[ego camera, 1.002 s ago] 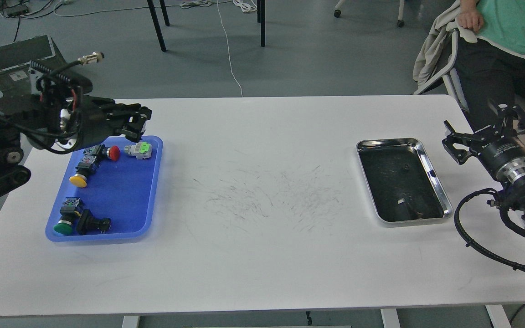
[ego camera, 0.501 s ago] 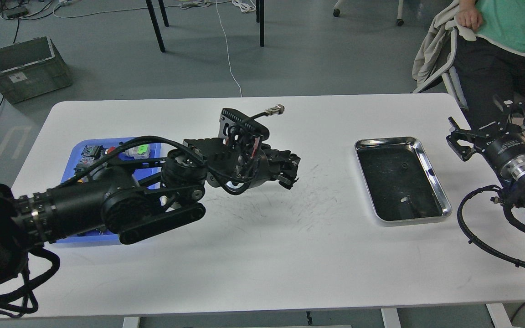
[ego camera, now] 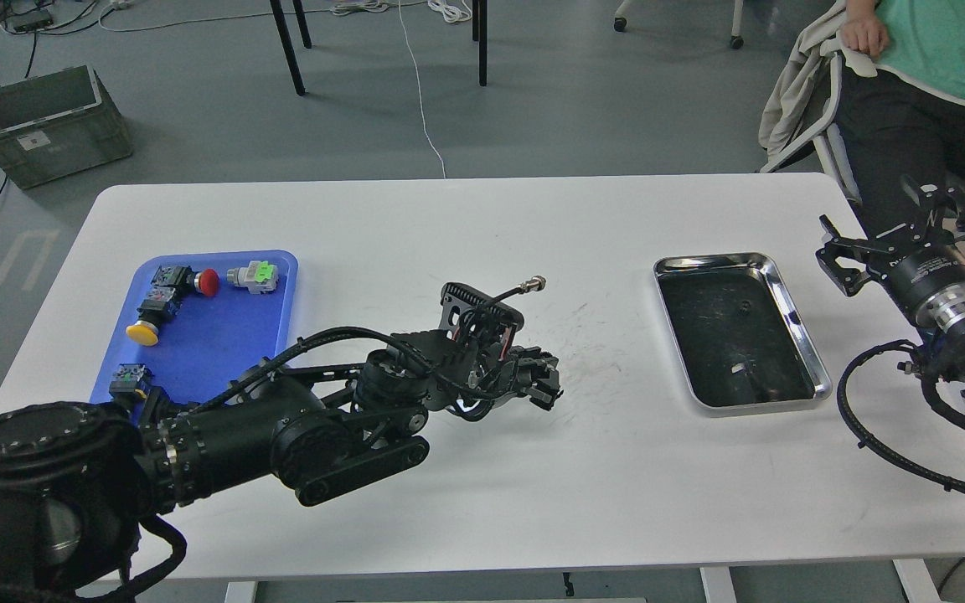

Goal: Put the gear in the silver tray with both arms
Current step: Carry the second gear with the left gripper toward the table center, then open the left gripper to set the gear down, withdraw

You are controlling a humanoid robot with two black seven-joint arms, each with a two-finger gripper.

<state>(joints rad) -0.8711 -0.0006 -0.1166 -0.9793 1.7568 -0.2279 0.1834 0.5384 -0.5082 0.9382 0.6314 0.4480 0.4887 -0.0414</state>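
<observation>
White table (ego camera: pixel 466 502), one: bears two trays well apart. Blue tray (ego camera: pixel 231 352), left side — holds several push-button parts, among them a red-capped one (ego camera: pixel 208 282), a yellow-capped one (ego camera: pixel 141 333) and a grey-and-green one (ego camera: pixel 254 275). Silver tray (ego camera: pixel 788 314), right side — appears bare of parts, long axis running away from the robot, slightly slanted. Left gripper (ego camera: pixel 543 381): low over mid-table, between the trays, pointing right toward the silver tray; fingers dark and bunched, so whether they are parted, closed, or carrying a part cannot be told. Right gripper (ego camera: pixel 841 261): hovering just beside the silver tray's far right corner, fingers spread, nothing between them. Governing relation: the silver tray lies to the right of the left gripper across bare tabletop, while the right gripper is much the nearer arm. Judgement: any part in transit would likely pass rightward, either by handover or direct reach.
</observation>
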